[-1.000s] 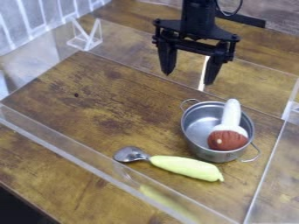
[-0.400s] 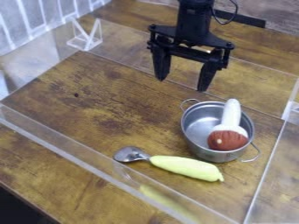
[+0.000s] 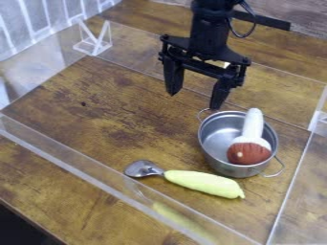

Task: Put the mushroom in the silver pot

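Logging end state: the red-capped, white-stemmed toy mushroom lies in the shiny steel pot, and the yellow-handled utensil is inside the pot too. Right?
Not quite: the camera view shows the yellow-handled metal utensil on the brown wooden table, outside the pot. The mushroom is in the pot, as you say.

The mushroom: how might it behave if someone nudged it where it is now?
The mushroom would probably slide or roll only a little, since the pot's wall surrounds its cap. Its rounded cap suggests it could turn. Its long stem leans up toward the rim, so it may swing sideways.
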Robot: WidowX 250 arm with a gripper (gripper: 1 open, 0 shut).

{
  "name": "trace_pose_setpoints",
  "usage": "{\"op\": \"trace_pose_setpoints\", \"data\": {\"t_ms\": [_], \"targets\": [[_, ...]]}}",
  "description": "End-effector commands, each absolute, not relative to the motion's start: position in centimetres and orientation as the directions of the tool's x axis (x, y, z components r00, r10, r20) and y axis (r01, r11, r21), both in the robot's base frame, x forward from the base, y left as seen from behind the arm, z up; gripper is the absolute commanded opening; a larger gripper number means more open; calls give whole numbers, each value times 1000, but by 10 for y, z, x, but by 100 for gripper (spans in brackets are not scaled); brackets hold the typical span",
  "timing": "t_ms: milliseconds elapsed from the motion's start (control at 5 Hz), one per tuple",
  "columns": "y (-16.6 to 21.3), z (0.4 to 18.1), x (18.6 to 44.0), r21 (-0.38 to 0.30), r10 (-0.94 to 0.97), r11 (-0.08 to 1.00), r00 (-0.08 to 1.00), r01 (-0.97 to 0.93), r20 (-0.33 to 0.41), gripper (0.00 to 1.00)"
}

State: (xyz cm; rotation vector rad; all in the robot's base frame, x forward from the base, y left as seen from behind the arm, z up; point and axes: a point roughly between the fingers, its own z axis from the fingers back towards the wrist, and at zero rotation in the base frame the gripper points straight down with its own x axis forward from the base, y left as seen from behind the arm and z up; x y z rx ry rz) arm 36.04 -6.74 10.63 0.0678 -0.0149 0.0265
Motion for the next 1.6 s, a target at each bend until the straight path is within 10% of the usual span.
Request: {"op": "trace_pose_setpoints", "data": {"t_ms": [0,1400], "targets": [[-60,137,367,57,19,998,995,-24,94,100],[-73,126,396,85,30,995,983,-46,182,100]]}}
